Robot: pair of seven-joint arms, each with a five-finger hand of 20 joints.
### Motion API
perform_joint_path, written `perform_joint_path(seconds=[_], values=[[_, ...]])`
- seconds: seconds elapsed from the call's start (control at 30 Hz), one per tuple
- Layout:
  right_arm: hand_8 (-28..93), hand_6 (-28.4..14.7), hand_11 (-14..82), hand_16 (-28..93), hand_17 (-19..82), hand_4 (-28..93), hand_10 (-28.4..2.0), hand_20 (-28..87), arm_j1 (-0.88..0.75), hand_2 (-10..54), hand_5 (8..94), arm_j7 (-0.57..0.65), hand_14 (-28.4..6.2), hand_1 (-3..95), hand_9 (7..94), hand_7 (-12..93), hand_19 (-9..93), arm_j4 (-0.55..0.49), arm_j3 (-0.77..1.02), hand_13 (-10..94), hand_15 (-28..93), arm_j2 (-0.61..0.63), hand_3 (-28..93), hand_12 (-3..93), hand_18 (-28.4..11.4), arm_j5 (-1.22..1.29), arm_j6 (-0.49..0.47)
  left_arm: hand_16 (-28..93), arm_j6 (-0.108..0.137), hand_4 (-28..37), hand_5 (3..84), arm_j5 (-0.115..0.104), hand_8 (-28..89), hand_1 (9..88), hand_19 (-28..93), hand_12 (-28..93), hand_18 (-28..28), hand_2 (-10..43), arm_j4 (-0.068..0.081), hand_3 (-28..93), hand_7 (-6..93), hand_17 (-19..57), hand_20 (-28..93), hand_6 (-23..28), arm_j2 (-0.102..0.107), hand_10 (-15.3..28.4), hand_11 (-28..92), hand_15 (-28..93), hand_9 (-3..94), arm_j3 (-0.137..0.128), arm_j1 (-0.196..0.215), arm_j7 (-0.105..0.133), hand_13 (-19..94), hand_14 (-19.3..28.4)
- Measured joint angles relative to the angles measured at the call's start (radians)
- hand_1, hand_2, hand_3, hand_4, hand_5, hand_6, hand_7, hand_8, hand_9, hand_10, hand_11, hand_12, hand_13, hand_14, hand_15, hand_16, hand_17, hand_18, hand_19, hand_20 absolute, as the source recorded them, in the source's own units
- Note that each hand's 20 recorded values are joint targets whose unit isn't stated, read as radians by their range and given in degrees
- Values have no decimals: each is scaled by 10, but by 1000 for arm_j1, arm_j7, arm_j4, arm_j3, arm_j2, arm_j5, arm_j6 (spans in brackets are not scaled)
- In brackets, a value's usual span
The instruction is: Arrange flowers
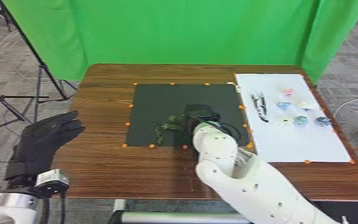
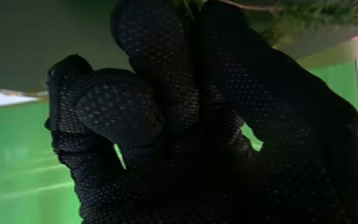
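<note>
Your left robot hand (image 1: 47, 142), fingers relaxed, hangs beside the table (image 1: 100, 165); the green sprig (image 1: 170, 123) is at the black mat (image 1: 162, 97), seemingly pinched by your right robot hand (image 1: 200, 112). Light and bendy, its leaves could crush: hold the stem. Farther right, flowers (image 1: 301, 120) lie on white paper (image 1: 309, 145).

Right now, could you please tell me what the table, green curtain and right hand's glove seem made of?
The table looks like wood or laminate, smoothly finished, with streaky brown grain. The green curtain seems matte cloth, judging by its folds. The right hand's glove appears matte black fabric, dotted with specks.
</note>
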Motion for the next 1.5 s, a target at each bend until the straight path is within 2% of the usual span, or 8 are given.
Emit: perform_joint_path(seconds=[0.4,0.67,0.93,1.23,1.5], values=[[172,-34,376,233,380,-248,-144,110,-15,-46,851,31,-112,448,878,246,932,-11,24,788,695,-32,749,234,-273,37,-56,-117,-23,-126,480,15,-84,272,555,112,218,48,8,833,154,-95,161,145,-13,228,385,605,411,-3,-20,-21,282,283],[122,-33,338,220,369,-239,-154,65,-41,-26,836,26,-120,406,877,242,932,-53,23,790,664,-41,743,222,-283,51,-107,-117,-31,-125,479,22,-85,276,556,112,218,52,8,832,154,-96,161,146,-17,227,385,606,411,-3,-29,-34,283,283],[-79,-43,315,219,356,-219,-162,18,-35,1,816,24,-128,352,856,253,932,-58,9,773,650,-44,739,215,-284,41,-106,-117,-35,-124,479,24,-84,277,556,111,217,53,8,831,154,-95,161,145,-20,227,385,605,412,-3,-30,-39,282,283],[-82,-52,312,215,358,-218,-168,0,-2,7,812,25,-129,328,852,241,932,-55,-18,773,649,-23,724,210,-284,28,-74,-118,-35,-123,479,25,-85,276,557,111,217,52,9,833,154,-95,160,145,-24,227,385,606,412,-2,-30,-39,282,283],[-79,-55,311,218,363,-217,-170,-10,8,4,813,31,-130,325,853,238,932,-56,-14,774,648,-23,718,209,-284,33,-91,-118,-36,-123,478,26,-84,277,557,112,217,52,9,833,154,-95,159,145,-26,227,385,606,412,-2,-30,-40,281,283]])
